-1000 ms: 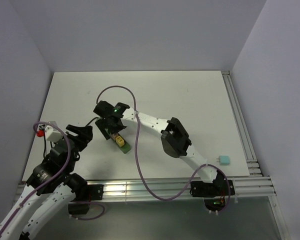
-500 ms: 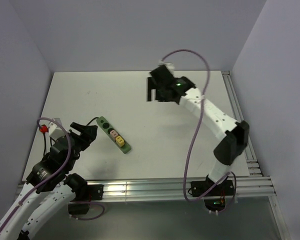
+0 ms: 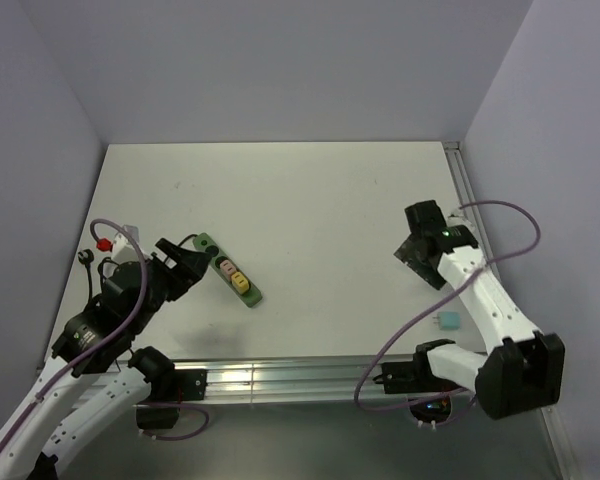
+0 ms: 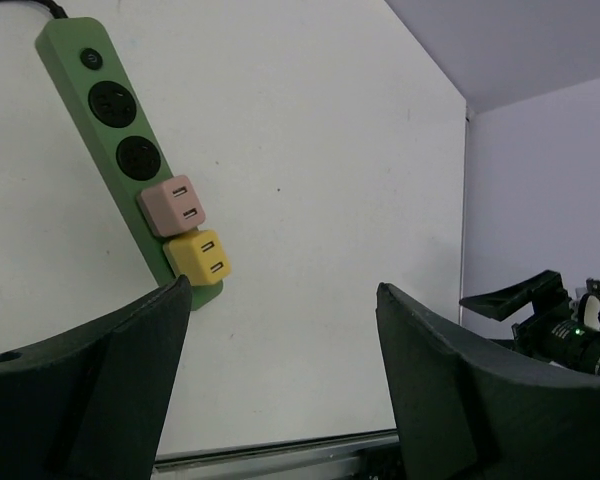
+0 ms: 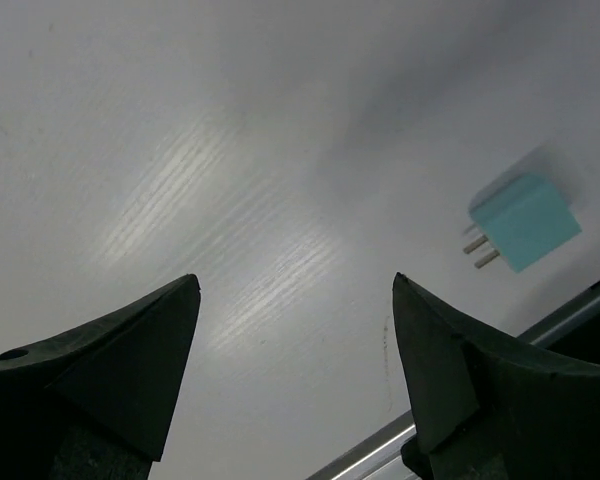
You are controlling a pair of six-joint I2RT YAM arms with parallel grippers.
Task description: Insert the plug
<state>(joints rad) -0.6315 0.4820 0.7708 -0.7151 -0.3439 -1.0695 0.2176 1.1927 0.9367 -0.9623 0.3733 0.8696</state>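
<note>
Left pincer [image 4: 282, 290] released, empty, just beside the near end of the green power strip [image 4: 120, 150]. Pink plug [image 4: 173, 205] and yellow plug [image 4: 200, 255] are seated in it, two sockets free. Right pincer [image 5: 295, 280] released, empty, over the worktop [image 3: 310, 200]. Teal plug [image 5: 525, 222] lies loose near the front-right edge, prongs showing.

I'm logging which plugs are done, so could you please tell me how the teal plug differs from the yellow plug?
The teal plug lies loose on the table near its right edge; the yellow plug is seated in the green power strip. The teal plug's two prongs are exposed; the yellow plug's are hidden, only its slotted face showing. Both are small, blocky plugs.
</note>
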